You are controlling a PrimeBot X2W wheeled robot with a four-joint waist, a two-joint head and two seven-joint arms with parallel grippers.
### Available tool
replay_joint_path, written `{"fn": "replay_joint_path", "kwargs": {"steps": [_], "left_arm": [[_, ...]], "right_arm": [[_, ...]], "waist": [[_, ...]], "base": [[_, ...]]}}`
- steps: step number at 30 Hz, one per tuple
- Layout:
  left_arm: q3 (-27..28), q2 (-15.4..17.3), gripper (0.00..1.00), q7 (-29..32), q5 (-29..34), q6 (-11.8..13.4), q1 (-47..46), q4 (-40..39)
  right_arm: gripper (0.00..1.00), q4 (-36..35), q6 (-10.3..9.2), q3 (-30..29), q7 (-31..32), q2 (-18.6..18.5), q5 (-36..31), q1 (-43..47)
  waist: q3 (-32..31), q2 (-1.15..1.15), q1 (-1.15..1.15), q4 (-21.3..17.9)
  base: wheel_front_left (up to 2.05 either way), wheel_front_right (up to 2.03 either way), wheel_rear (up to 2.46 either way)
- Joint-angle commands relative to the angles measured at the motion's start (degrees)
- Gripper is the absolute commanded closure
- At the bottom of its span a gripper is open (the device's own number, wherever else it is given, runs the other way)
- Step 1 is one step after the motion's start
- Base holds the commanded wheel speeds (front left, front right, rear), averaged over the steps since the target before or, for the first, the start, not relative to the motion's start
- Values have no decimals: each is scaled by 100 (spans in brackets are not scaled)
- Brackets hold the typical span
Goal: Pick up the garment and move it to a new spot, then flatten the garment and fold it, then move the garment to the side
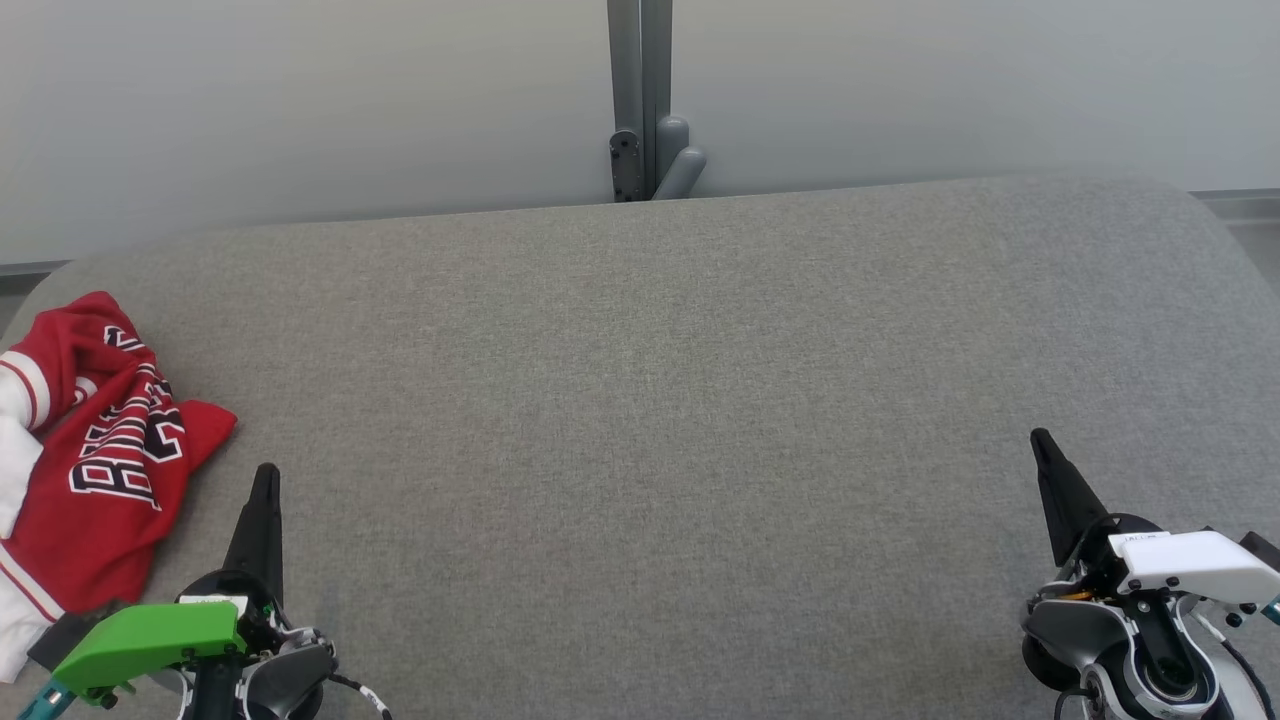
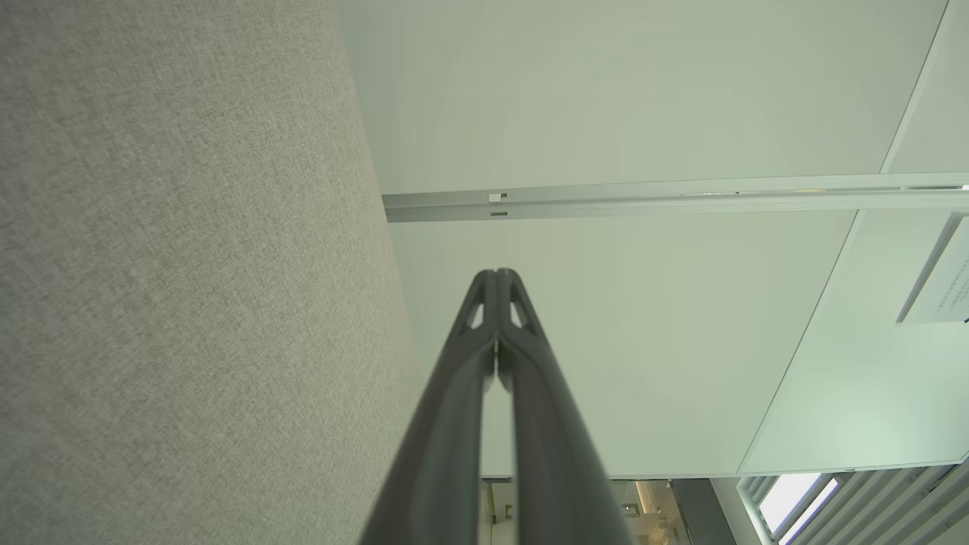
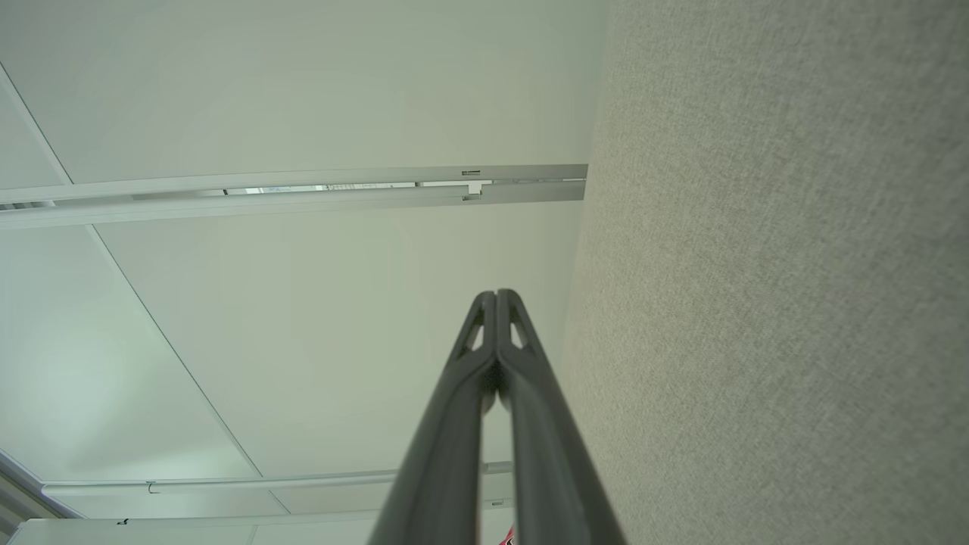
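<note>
Garment [image 1: 100, 460] lay crumpled at the counter's [image 1: 640, 400] left edge, just left of the left claw [image 1: 266, 478], the nearer one. Both claws pinched together, empty; right claw [image 1: 1043, 442] sat well apart.

Grey woven-fabric work surface [image 1: 700, 400] across most of the head view, far corners rounded, backed by pale matte wall panels [image 1: 300, 100] with a grey metal post [image 1: 640, 90] at the seam. Strip of grey floor [image 1: 1255, 235] past the far right corner. In the left wrist view: aluminium rail [image 2: 643, 195] across the panels, white notice [image 2: 942, 280] on one, bright slatted window [image 2: 791, 503] at the edge; soft, even light.
</note>
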Motion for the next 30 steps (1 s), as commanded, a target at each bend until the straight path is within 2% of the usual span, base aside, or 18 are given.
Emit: {"fn": "replay_joint_path", "kwargs": {"steps": [1,10,11,12,14,15,23,30], "left_arm": [[20,34,100,18,-2,-37,-65,-8],[20,34,100,18,-2,-37,-66,-8],[-4,-3,0,-3,1,3,7,14],[-13,-12,100,-9,1,7,28,51],[-35,-28,100,-11,2,11,112,167],[-44,-34,0,-11,2,11,157,222],[-220,19,0,-224,218,8,161,286],[-281,66,0,-413,888,5,126,344]], "right_arm": [[100,-26,2,-11,14,-26,38,40],[100,-26,2,-11,14,-26,38,40],[0,18,0,3,-1,3,-4,5],[100,54,0,7,-2,14,-5,22],[100,161,-1,18,-6,43,-8,98],[0,215,-1,21,-7,50,-8,147],[0,201,-1,261,-233,-15,-242,133],[0,184,-1,311,-430,-34,-870,91]], "waist": [[0,0,0,0],[0,0,0,0],[0,0,0,0],[1,0,0,0],[2,0,0,0],[2,0,0,0],[10,0,0,1],[20,0,0,2]], "base": [[0,0,0],[0,0,0],[0,0,0],[0,0,0],[0,0,0],[0,0,0],[0,0,0],[0,0,0]]}}
